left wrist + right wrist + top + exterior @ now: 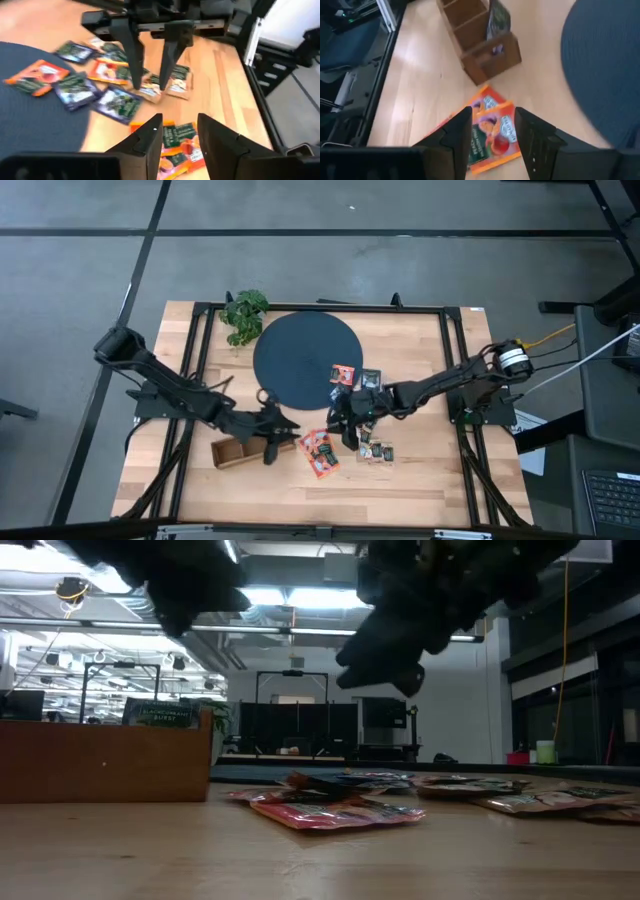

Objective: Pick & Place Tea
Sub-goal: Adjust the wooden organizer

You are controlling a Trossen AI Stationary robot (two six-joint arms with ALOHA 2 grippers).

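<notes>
1. While both arms reach in over the middle, the biggest thing is the light wood table (420, 480), seen from above, w/ a black frame round its edge.
2. Next in size: a dark round disc (300, 355) at the table's centre-back, w/ a small leafy plant (243, 313) just beside its back-left edge.
3. Left arm comes from the left side; left gripper (283, 432) hangs near the front-left of the disc, just beside a brown wooden tray (232, 452). Wrist view shows its fingers (150, 135) parted w/ nothing between them, orange sachets below.
4. Right arm comes from the right; right gripper (345, 420) sits above the sachet cluster, front-right of the disc. Its fingers (457, 132) are also apart & empty, looking down on a pair of orange sachets (492, 130) lying on bare wood.
5. Tray: compartments open upward; one dark sachet (498, 17) stands upright in it, so some sorting looks done.
6. Tea: orange sachets (320, 452) on wood between tray & right gripper; a few dark ones (377, 450) to their right; a few more (345, 374) on the disc's front-right edge.
7. Judgement: pick step in hand, neither arm holding tea. Next move prob. needs a gripper lowered straight onto one flat sachet, closing on an edge w/out dragging its neighbour, then carrying it to the tray.
</notes>
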